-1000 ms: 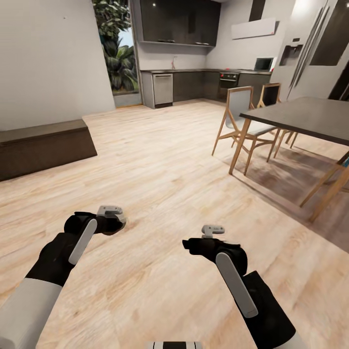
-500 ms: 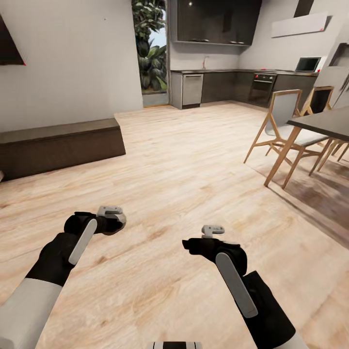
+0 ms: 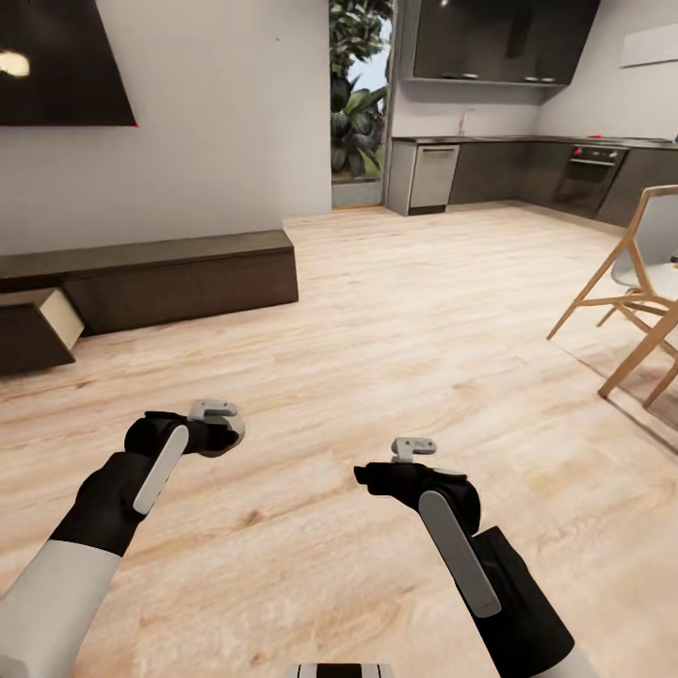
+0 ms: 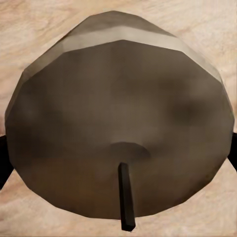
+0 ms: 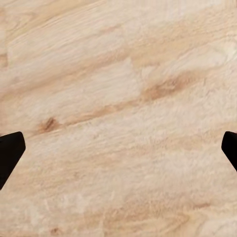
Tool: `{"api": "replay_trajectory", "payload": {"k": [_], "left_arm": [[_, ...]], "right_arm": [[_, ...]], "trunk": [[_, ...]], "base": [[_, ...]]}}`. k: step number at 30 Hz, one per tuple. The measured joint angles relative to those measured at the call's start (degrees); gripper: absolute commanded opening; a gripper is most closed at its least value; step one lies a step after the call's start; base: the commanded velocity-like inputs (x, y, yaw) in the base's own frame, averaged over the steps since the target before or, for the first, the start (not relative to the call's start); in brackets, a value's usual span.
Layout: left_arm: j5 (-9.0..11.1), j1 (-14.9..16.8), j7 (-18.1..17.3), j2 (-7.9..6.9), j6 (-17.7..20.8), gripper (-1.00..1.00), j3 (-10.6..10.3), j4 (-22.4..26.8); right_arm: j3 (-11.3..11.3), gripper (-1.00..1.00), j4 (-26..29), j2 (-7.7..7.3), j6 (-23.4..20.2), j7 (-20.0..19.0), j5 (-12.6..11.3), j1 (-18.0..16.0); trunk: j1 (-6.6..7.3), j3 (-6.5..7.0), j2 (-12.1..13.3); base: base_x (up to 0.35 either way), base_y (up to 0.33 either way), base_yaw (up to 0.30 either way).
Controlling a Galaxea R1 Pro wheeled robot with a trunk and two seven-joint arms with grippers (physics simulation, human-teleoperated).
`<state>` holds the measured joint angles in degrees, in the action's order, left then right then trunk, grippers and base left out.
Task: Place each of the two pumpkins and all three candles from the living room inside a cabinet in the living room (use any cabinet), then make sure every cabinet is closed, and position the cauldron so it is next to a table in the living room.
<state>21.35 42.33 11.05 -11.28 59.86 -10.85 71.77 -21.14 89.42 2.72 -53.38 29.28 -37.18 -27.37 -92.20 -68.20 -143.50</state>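
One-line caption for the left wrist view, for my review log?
Left gripper shut on a tan-brown candle, dark wick facing the camera, above the wood floor.

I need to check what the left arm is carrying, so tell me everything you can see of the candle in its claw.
The candle is a short, stubby tan-brown cylinder with faceted sides, waxy and matte. Its flat end faces the left wrist camera, with a shallow round dip and a thin dark wick standing out of it. A paler band runs along one edge. It sits between the fingers of the left claw, whose dark tips flank it on both sides, held above the light wooden floor. It looks whole and unlit.
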Motion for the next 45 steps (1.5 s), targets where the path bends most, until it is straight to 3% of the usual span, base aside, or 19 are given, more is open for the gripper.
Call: {"api": "replay_trajectory", "payload": {"k": [18,35,37,40,45], "left_arm": [[0.0,0.02,0.0,0.0,0.0,-1.0,0.0,-0.04],[0.21,0.13,-0.04,0.0,0.01,-1.0,0.25,-4.29],[0.13,0.17,-0.1,0.0,0.01,-1.0,0.66,-5.17],[-0.27,0.17,-0.25,-0.01,0.01,-1.0,3.2,-5.93],[0.16,0.16,-0.53,-0.01,-0.01,-1.0,4.37,-6.18]], "right_arm": [[0.0,1.0,0.0,0.0,-0.01,0.0,-0.02,0.0],[0.0,1.0,0.0,0.0,-0.01,0.0,-0.05,0.0],[0.0,1.0,0.0,0.0,-0.01,0.0,-0.04,0.0],[0.0,1.0,0.0,0.0,-0.02,0.02,-0.05,0.0],[-0.01,1.0,0.0,0.01,-0.03,0.0,-0.05,-0.01]], "trunk": [[0.0,0.0,0.0],[0.0,0.0,0.0],[0.0,0.0,0.0],[0.0,0.0,0.0],[0.01,0.0,0.0]], "base": [[0.253,0.25,0.291],[0.252,0.252,0.291],[0.256,0.244,0.291],[0.284,0.184,0.291],[0.319,0.061,0.291]]}}
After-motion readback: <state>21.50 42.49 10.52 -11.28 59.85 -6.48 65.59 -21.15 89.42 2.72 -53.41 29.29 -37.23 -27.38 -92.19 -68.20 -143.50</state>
